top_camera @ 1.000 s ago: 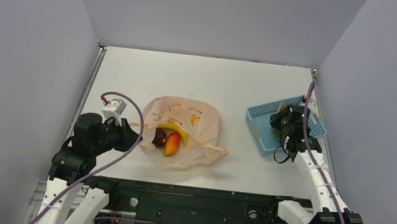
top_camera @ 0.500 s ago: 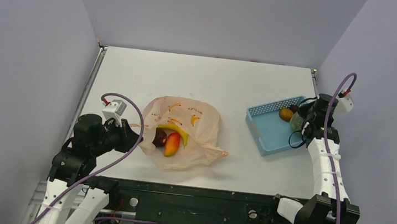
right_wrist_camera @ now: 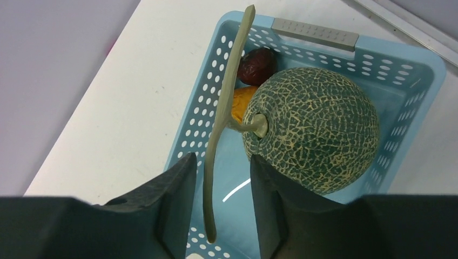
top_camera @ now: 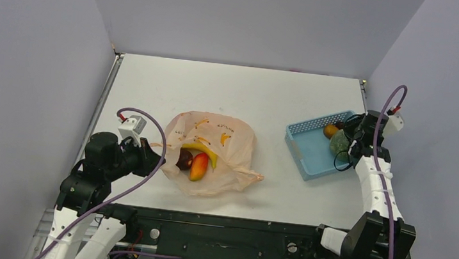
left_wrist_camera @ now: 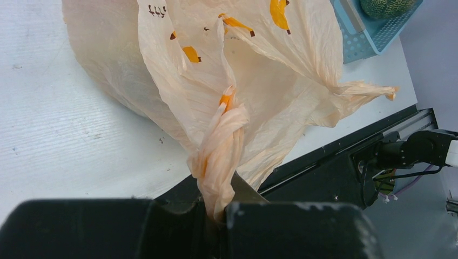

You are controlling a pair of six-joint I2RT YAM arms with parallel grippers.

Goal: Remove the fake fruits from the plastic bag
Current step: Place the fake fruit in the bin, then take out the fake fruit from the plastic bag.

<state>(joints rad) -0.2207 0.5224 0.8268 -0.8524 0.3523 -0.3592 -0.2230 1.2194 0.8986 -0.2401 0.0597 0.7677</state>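
The peach-orange plastic bag (top_camera: 225, 145) lies on the table with its mouth open to the front. In the mouth lie a yellow banana (top_camera: 204, 150), a dark maroon fruit (top_camera: 184, 159) and a red-yellow mango (top_camera: 199, 167). My left gripper (top_camera: 157, 158) is shut on the bag's twisted handle (left_wrist_camera: 221, 156); the jaws (left_wrist_camera: 219, 213) pinch it tight. My right gripper (right_wrist_camera: 222, 199) is open just above the blue basket (right_wrist_camera: 335, 40). The green melon (right_wrist_camera: 313, 129) rests in the basket, and its long stem (right_wrist_camera: 227, 108) runs between my fingers untouched. A maroon fruit (right_wrist_camera: 257, 65) and an orange one (right_wrist_camera: 240, 102) lie behind it.
The blue basket (top_camera: 305, 153) stands at the right of the table, close to the right wall, with the melon (top_camera: 340, 143) in it. The black front rail (top_camera: 222, 232) runs along the near edge. Grey walls close in the left, back and right sides.
My right arm swung to the right over the basket, and the melon and orange fruit now show in the basket. The left arm and the bag have not moved.
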